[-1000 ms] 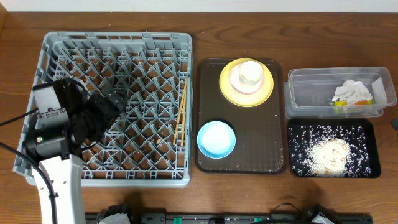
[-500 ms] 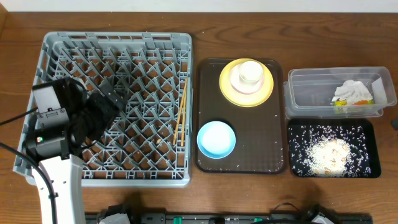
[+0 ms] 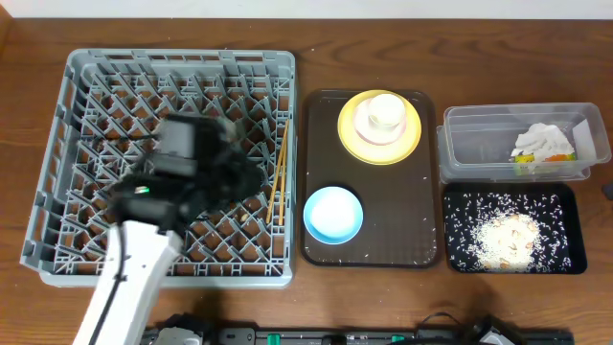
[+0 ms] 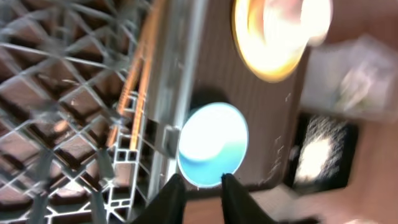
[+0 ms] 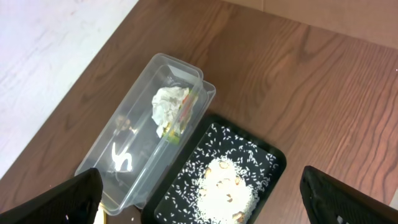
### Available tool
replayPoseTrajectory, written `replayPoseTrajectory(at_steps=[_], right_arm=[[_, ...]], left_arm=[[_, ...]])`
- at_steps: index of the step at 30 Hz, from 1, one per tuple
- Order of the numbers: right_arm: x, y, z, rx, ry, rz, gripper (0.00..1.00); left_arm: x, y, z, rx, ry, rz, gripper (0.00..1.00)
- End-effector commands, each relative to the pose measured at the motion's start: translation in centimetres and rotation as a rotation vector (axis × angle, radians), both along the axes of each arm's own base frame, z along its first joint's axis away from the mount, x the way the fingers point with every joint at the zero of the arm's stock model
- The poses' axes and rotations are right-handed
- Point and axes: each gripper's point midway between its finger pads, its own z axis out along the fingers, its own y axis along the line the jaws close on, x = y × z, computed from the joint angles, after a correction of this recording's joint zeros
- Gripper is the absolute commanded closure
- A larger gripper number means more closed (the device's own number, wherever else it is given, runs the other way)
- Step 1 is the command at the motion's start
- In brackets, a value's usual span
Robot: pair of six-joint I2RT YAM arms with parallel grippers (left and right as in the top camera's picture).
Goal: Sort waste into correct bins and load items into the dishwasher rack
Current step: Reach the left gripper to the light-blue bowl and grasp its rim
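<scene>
The left tool (image 3: 241, 177) is seen low over the rack (image 3: 67, 144), near its right side, and it's badly blurred in both views. In the wrist view its fingers (image 4: 174, 199) are barely apart, with only a narrow gap and nothing in it. The right tool (image 5: 199, 186) is shown only by its own camera, spread wide above the tub (image 3: 460, 144) and black tray (image 3: 565, 196), nothing gripped. The chopsticks (image 3: 281, 172) are laid along the rack's right edge. On the brown tray (image 3: 421, 192) the plate (image 3: 350, 139) is set at the back, with a bowl (image 3: 362, 126) and, as far as can be made out, a cup (image 3: 386, 110) stacked on it. The blue dish (image 3: 333, 213) is set front left. The tissue (image 3: 541, 141) and wrapper (image 3: 525, 165) are found in the tub, the wrapper's print too small to be read. Rice (image 3: 508, 240) is piled in the black tray, and a few grains are scattered on the brown one. All of it is carried by a wooden desk (image 3: 192, 38).
</scene>
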Motion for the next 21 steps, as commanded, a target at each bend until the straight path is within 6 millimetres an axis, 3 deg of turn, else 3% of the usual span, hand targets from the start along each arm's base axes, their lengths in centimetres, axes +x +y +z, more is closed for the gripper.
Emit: replayPoseTrajectory(at_steps=[1,5,9,15,21], right_arm=[[-0.3,-0.2,0.1,0.007,-0.010,-0.022,0.01],[-0.3,-0.2,0.1,0.006,-0.009,-0.022,0.01],[-0.2,-0.2,-0.1,0.009,-0.006,-0.022,0.01],[-0.2,-0.2,-0.1,0.009,-0.006,-0.022,0.01],[-0.2,-0.2,-0.1,0.009,-0.006,-0.022,0.01]], left_arm=[[0.0,-2.5,-1.8,0.143,-0.033,-0.078,0.78],[-1.2,-8.6,-4.3,0.175,-0.049,-0.255,0.76],[-2.6,-12.6,-7.3,0.224,-0.045,-0.371,0.75],[-4.0,-14.5,-10.5,0.301,-0.022,-0.445,0.74],[-4.4,-14.8,-11.6,0.341,-0.019,-0.462,0.71]])
